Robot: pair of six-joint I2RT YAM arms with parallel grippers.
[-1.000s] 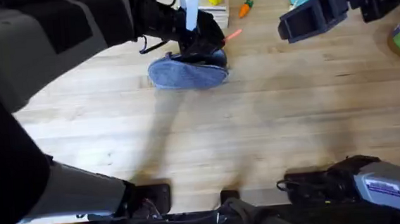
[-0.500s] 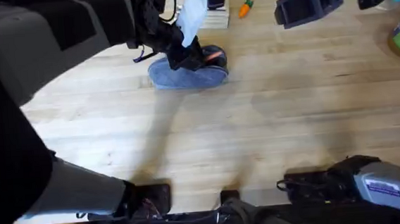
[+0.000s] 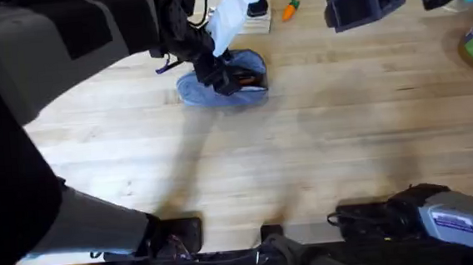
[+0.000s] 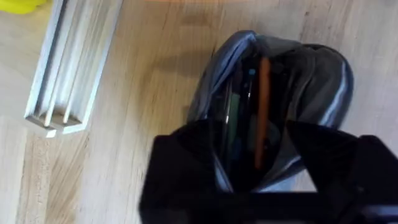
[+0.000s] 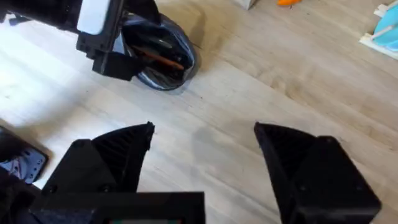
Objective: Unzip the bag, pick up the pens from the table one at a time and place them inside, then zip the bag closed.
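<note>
- Left gripper (image 4: 252,180) sits over the open bag (image 3: 220,82) on the tabletop (image 3: 305,161), fingers (image 4: 186,162) spread apart around its mouth.
- Orange pen (image 4: 262,112) lies inside the bag.
- Right gripper (image 5: 202,149) hovers wide apart, holding nothing.

One bag (image 3: 221,85); one orange pen (image 4: 262,112) inside; two hands.

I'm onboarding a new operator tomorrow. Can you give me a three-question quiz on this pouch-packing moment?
1. True or false: the bag is zipped shut.
2. What colour is the pen lying inside it?
3. Which gripper is at the bag's mouth: A) left gripper B) right gripper?

Key: 1 false, it gapes open. 2 orange. 3 A; the right one hangs open above the table.
</note>
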